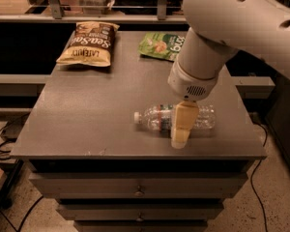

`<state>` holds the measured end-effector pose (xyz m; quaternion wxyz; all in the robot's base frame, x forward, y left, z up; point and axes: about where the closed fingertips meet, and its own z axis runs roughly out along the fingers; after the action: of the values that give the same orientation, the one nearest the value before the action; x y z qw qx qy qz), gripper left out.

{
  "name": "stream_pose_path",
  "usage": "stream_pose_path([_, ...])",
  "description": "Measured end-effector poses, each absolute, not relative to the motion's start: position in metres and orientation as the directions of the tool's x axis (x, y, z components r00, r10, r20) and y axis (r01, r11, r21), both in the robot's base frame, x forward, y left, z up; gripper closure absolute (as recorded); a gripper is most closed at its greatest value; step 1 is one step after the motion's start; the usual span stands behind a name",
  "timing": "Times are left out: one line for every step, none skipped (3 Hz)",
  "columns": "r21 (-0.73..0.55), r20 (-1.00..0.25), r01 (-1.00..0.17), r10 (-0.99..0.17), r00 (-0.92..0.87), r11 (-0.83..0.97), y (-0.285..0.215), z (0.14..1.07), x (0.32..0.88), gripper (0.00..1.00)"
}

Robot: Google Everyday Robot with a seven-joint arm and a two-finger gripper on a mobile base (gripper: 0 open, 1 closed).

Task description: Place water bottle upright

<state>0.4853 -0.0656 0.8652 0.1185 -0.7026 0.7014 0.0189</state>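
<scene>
The water bottle (pixel 152 118) is a clear ribbed plastic bottle with a white cap and a red-and-teal label band. It lies on its side near the front right of the grey table (pixel 87 115), with the cap pointing left. My gripper (pixel 180 135) hangs from the large white arm (pixel 217 37) and is down over the middle of the bottle. Its cream-coloured end covers part of the bottle's body and is still above the table top.
A brown snack bag (pixel 89 45) lies at the back left of the table. A green snack bag (pixel 164 45) lies at the back middle, partly behind the arm. The table's front edge is just below the bottle. Drawers sit under the top.
</scene>
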Motion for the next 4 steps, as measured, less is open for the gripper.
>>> stream_pose_path([-0.101,-0.209,-0.995,-0.978,-0.003,0.025,-0.059,0.847,0.484,0.0])
stream_pose_path([-0.072,-0.23,-0.997,-0.973,-0.013,0.03,-0.053,0.837,0.48,0.17])
stream_pose_path([-0.056,-0.243,-0.998,-0.97,-0.022,0.037,-0.049,0.834,0.479,0.41])
stream_pose_path([-0.04,-0.259,-0.998,-0.965,-0.036,0.048,-0.047,0.83,0.478,0.64])
